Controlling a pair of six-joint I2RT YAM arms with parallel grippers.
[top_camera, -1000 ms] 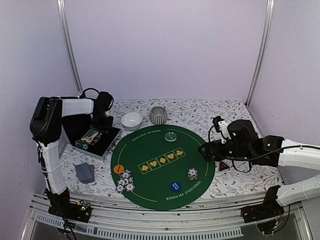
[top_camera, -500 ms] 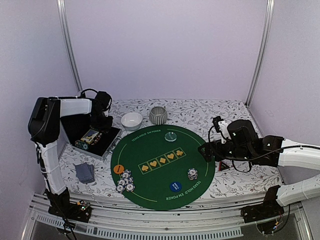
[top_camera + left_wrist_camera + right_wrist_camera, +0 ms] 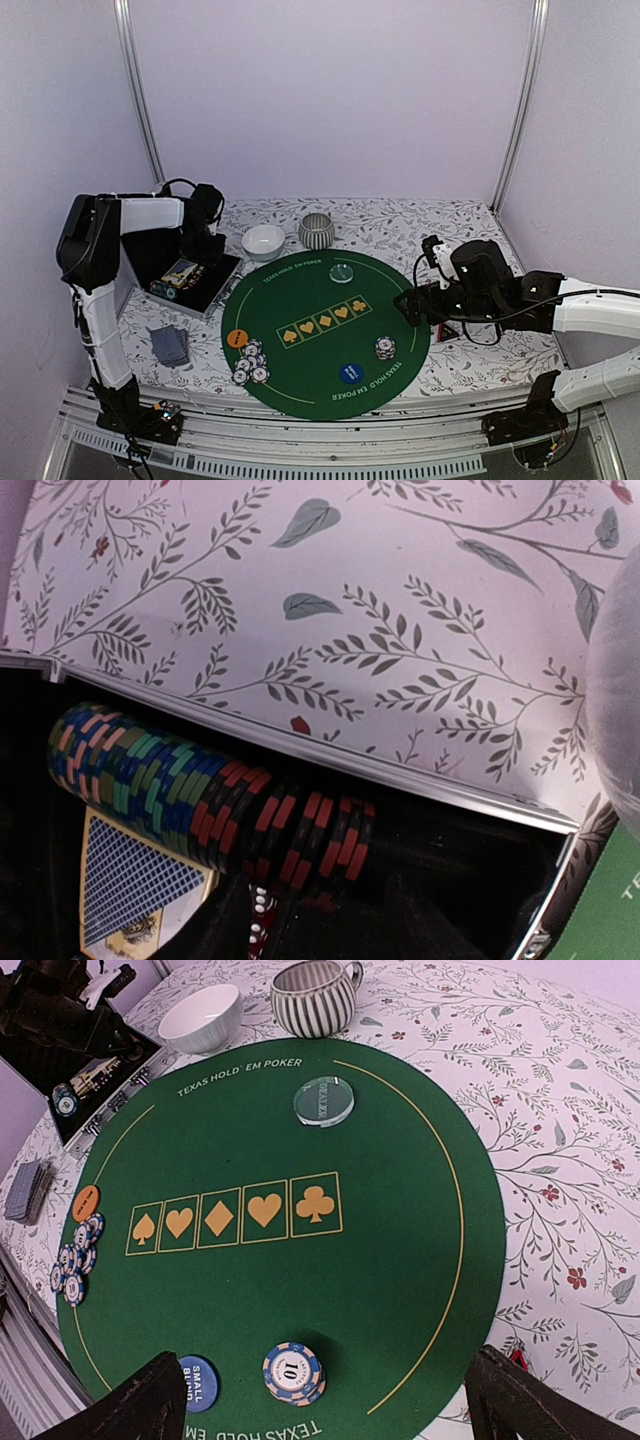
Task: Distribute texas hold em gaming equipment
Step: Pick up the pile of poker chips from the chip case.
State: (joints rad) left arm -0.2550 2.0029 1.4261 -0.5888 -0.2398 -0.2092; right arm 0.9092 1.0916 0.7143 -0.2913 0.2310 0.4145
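1. A row of poker chips (image 3: 210, 800) lies on edge inside an open black case (image 3: 420, 785), at the left side of the bench (image 3: 400, 620). In the left wrist view its long axis slants from upper left down to lower right, parallel to the case's silver rim. Blue and orange chips come first, then green, then red and black.
2. Just beside the row, on the side nearer the camera, a deck of cards (image 3: 130, 880) lies flat in the same case with its blue checked back up.
3. The left gripper (image 3: 203, 250) hangs right over the case, so the row sits close below and just ahead of it. Its fingers show only as dark shapes at the bottom edge of its own view. They are partly apart and not holding anything.
4. We judge the left arm the one to draw chips, since it is by far the nearer. Its fingers would have to line up with that slanted row.
5. The right gripper (image 3: 320, 1405) is spread wide and empty over the right edge of the green mat (image 3: 400, 1210), well apart from the case.
6. A short stack of chips (image 3: 293, 1370) stands on the mat just ahead of the right gripper, with a blue button (image 3: 197, 1382) beside the stack.
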